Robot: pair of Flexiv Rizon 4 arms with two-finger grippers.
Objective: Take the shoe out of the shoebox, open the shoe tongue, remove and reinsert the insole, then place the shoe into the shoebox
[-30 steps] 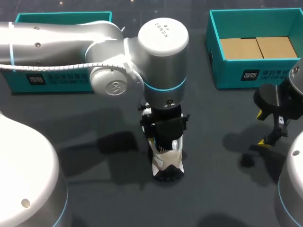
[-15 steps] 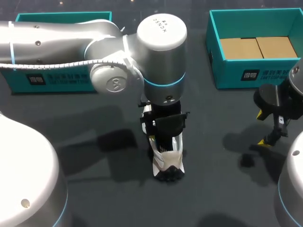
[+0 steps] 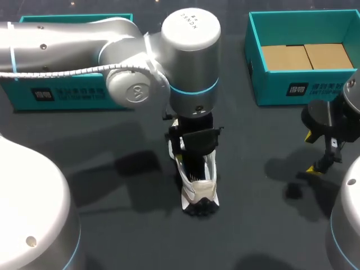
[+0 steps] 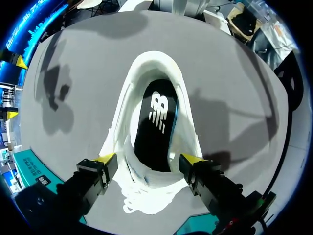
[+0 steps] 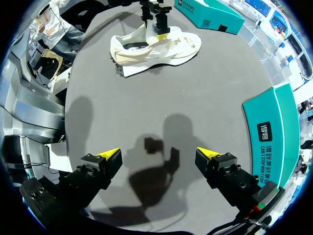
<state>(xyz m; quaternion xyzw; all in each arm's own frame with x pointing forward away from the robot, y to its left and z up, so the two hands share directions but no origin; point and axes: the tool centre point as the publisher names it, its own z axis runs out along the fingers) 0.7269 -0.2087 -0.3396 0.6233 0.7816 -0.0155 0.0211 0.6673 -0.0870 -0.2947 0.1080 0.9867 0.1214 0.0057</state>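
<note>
Left gripper [image 4: 147, 160] is hovering spread astride the shoe [image 4: 121, 128]; descending off-centre, it is risking missing the insole [image 4: 155, 115] and tipping the shoe. Right gripper [image 5: 159, 155] is idling spread, at right.

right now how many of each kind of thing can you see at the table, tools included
shoe: 1
insole, black, inside the shoe: 1
teal boxes: 2, one at the far left, one at the far right
tools: 2, left tool and right tool
total: 6
</note>
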